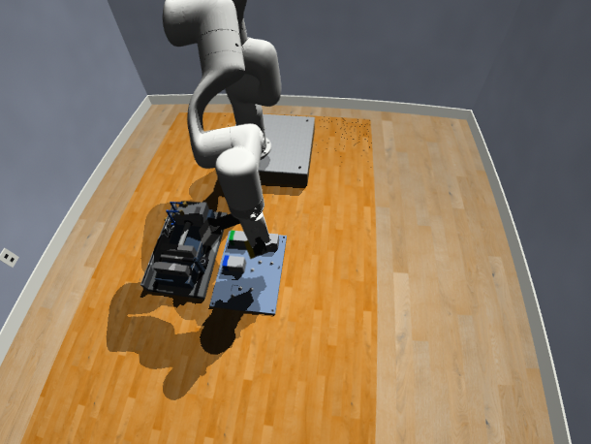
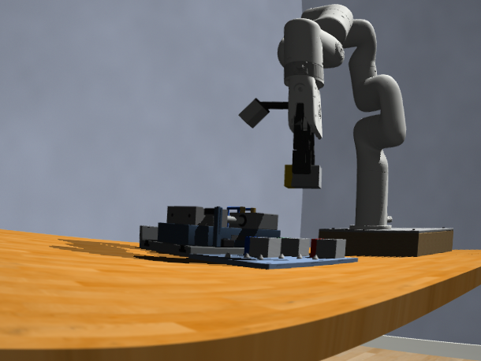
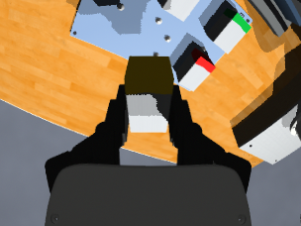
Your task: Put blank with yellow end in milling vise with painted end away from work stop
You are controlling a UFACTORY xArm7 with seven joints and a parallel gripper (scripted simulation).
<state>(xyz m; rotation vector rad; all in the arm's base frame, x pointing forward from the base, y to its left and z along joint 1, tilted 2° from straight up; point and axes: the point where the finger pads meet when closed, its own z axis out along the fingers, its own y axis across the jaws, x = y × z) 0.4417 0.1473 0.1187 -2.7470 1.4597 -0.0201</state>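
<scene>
From the top view we see the gripper (image 1: 263, 246) over the infeed plate (image 1: 271, 286), the vise (image 1: 181, 252) to its side; its load seems hidden. In the exterior view it grasps the yellow-ended blank (image 2: 303, 176) high above the plate. Through the wrist view, three blanks lie beyond its fingers.

Table top (image 2: 118, 299): wood planks, warm orange, satin sheen with visible grain; a paler, less saturated strip (image 1: 436, 271) along one side. Arm (image 1: 228, 63): smooth off-white casing, plastic-like, soft gloss. Arm base (image 1: 295, 160): matt grey slab, finely textured top. Infeed plate (image 1: 264, 291): pale blue, smooth, painted-metal look, small studs. Vise (image 1: 181, 252): dark grey to black blocks, matt, metallic. Held blank (image 3: 147, 113): matt light grey, flat yellow paint on one end. Gripper (image 3: 147, 128) fingers: matt black. Walls: plain matt grey.
</scene>
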